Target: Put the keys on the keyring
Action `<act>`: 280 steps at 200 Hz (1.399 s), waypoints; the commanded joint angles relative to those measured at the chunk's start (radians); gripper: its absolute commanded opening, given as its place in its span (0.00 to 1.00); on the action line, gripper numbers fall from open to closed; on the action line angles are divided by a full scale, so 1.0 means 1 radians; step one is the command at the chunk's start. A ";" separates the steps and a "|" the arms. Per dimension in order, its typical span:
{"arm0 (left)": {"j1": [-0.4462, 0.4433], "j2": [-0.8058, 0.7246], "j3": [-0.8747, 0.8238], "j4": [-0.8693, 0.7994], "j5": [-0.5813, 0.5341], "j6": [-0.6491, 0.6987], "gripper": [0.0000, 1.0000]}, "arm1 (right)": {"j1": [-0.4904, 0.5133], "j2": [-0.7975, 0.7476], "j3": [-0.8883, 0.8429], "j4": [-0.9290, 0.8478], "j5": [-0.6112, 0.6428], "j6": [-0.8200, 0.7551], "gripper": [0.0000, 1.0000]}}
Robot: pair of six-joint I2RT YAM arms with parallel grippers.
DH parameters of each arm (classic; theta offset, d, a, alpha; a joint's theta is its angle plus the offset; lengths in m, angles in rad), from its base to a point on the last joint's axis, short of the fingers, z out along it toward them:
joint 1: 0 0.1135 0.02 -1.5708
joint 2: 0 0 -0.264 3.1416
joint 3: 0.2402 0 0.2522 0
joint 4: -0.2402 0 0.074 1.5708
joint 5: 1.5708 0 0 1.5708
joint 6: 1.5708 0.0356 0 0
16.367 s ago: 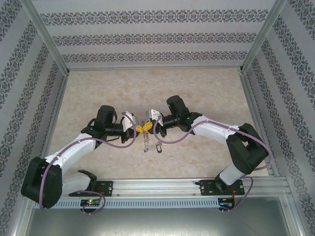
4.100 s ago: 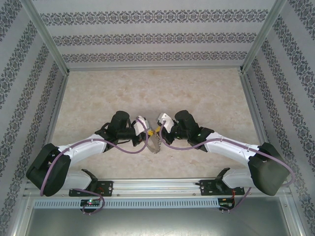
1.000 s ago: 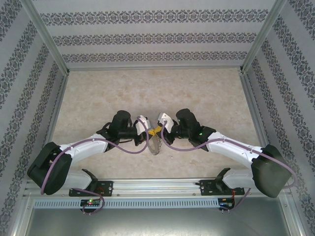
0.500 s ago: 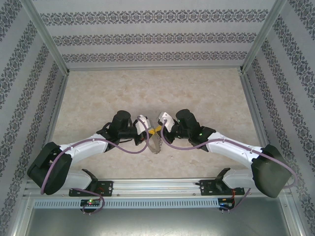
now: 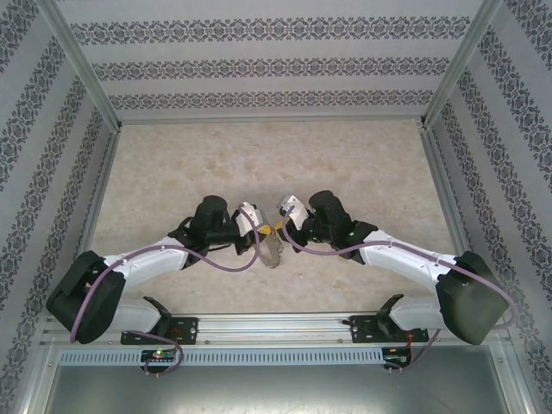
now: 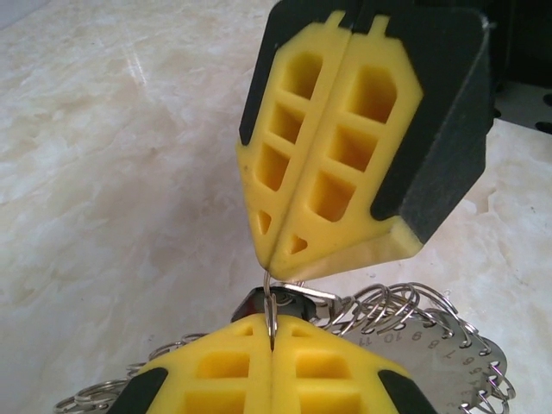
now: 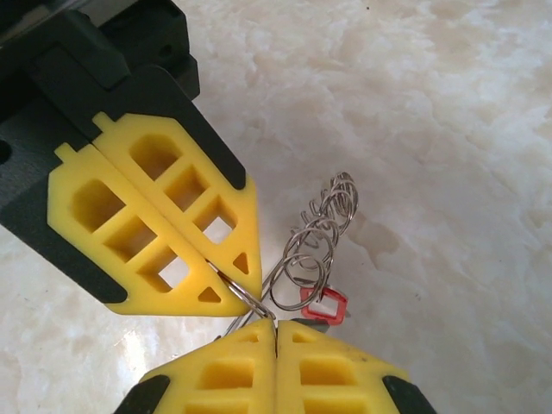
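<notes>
Left end effector (image 6: pixel 272 343): fully closed, yellow pads nipping a thin wire of the keyring (image 7: pixel 317 231)
Right end effector (image 7: pixel 276 332): fully closed as well, pinching the same wire from the opposite side, tip to tip with the left
Keyring: hangs off the 2 tips toward 6 o'clock in the top view, small rings bunched low over the worktop (image 5: pixel 172 172); a numbered metal disc (image 6: pixel 448 366) lies among them
Red key (image 7: pixel 324 306): its tag sits among the rings at 2 o'clock of the right tips; threaded or merely tangled, I cannot tell
Dark piece (image 6: pixel 253 304): just behind the pinched wire, possibly the other key, too hidden to say
Changed in 1 s: almost nothing; both grips have stayed closed, the right wrist has turned a touch and the bundle hangs a little differently
Changed in 16 s: the meeting point has come toward 3 o'clock, and the dark key then lying alone on the worktop is no longer apart from the bundle
Meaning: probably mid-threading, with the wire held steady between both tips; nothing looks slipped, and the task is not yet done
</notes>
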 commanded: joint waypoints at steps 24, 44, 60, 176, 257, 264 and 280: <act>-0.009 -0.038 -0.039 0.097 0.010 -0.040 0.00 | -0.027 0.019 0.013 -0.026 0.017 0.027 0.00; -0.010 -0.037 -0.045 0.093 0.001 -0.039 0.00 | -0.026 0.005 0.024 -0.013 -0.028 0.030 0.00; -0.010 -0.037 -0.045 0.080 -0.005 -0.033 0.07 | -0.020 -0.004 0.037 -0.009 -0.066 0.026 0.00; -0.009 -0.024 0.003 -0.020 0.025 0.008 0.24 | 0.000 -0.017 0.052 -0.017 -0.113 -0.011 0.00; -0.013 0.024 0.041 -0.053 0.072 0.013 0.28 | 0.002 -0.021 0.054 -0.016 -0.100 -0.012 0.00; -0.014 0.027 0.041 -0.055 0.074 0.013 0.28 | 0.002 -0.021 0.054 -0.015 -0.102 -0.012 0.00; -0.015 0.038 0.049 -0.065 0.081 0.012 0.28 | 0.002 -0.021 0.055 -0.014 -0.103 -0.012 0.00</act>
